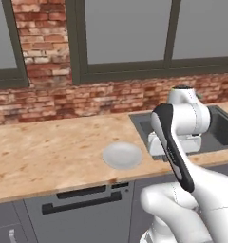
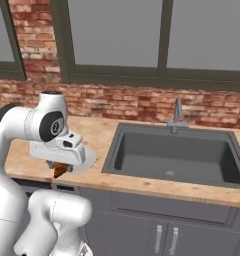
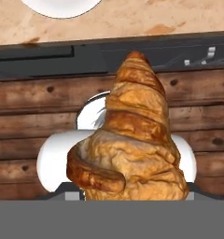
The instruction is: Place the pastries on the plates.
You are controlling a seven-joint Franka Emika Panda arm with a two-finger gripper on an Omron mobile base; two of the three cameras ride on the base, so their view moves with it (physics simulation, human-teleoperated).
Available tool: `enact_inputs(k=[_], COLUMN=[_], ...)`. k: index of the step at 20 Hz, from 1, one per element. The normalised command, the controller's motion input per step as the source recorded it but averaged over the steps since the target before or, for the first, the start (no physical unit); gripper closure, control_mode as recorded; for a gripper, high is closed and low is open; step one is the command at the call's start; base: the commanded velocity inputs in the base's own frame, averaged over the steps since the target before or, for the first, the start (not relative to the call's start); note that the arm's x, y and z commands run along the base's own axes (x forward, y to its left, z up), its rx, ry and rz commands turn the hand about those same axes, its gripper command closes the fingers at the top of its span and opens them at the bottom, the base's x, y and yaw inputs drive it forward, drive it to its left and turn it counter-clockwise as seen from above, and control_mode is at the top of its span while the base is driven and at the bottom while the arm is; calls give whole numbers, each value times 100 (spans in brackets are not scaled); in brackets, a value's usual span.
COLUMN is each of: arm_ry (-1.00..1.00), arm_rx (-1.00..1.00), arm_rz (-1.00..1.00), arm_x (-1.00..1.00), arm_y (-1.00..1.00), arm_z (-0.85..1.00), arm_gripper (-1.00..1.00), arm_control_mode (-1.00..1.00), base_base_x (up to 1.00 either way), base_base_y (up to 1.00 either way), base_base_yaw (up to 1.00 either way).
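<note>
A golden-brown croissant (image 3: 132, 140), one of the pastries, looms large in the hand view and hides the fingertips. In the right base view the croissant (image 2: 59, 172) hangs under my hand, with the gripper (image 2: 62, 167) shut on it, just above the counter's front edge. One of the plates, a white round plate (image 1: 122, 155), lies on the counter near that edge. The plate (image 2: 88, 159) peeks out beside my hand, and the plate (image 3: 62, 5) sits at the top of the hand view, beyond the croissant's tip.
A dark sink (image 2: 177, 155) with a faucet (image 2: 176, 117) is set into the wooden counter (image 1: 44, 152) to the right of the plate. A brick wall and windows stand behind. A dishwasher front (image 1: 73, 209) and cabinets run below the counter edge.
</note>
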Motion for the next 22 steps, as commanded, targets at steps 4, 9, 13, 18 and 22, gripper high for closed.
enact_inputs(k=[4,9,13,18,22], arm_ry=[0,0,0,0,0], arm_rx=[0,0,0,0,0], arm_rz=[0,0,0,0,0], arm_x=[0,0,0,0,0], arm_y=[0,0,0,0,0], arm_z=[0,0,0,0,0], arm_gripper=[100,100,100,100,100], arm_control_mode=[100,100,100,100,100], base_base_x=[29,42,37,40,43], base_base_y=[61,59,28,8,-1], base_base_yaw=[0,0,0,0,0])
